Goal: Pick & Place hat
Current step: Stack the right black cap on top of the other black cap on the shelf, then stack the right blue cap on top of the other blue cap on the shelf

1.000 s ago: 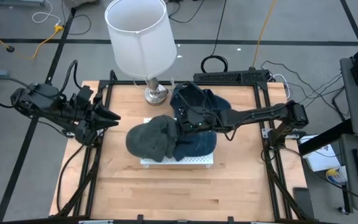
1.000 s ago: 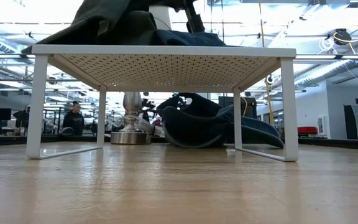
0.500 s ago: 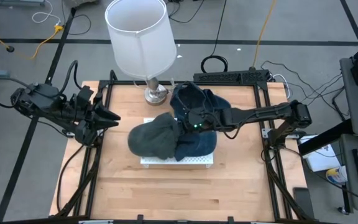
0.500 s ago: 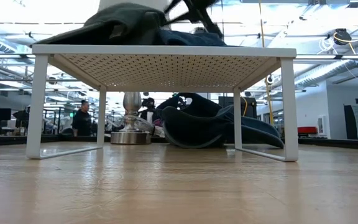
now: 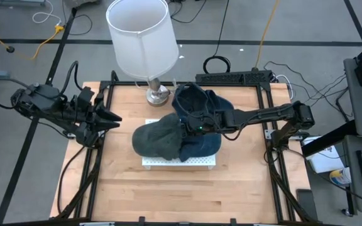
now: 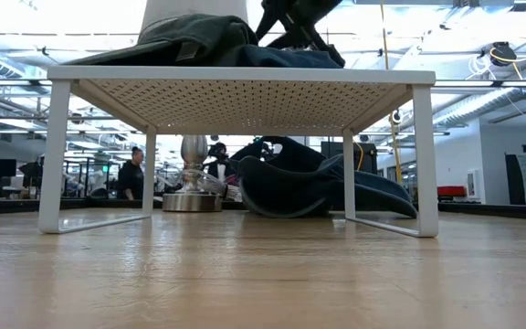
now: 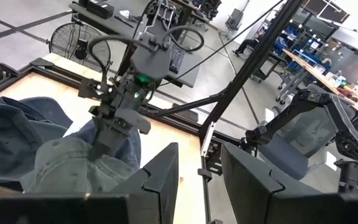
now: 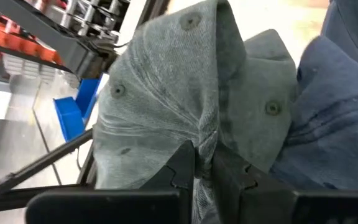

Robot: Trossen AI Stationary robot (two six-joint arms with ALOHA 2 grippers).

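Now the grey hat (image 5: 158, 138) sits slightly further right on the white rack (image 5: 197, 162), against the blue hat (image 5: 201, 144); right end effector (image 8: 204, 163) keeps pinching its crown, placement nearly finished.

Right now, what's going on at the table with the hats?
The right gripper is shut on the grey-green cloth hat, pinching a fold of its crown as it lies on the white perforated metal shelf. A dark blue cloth hat lies beside it on the shelf. Another blue hat lies on the wooden table behind. The left gripper waits, open, at the table's left edge.
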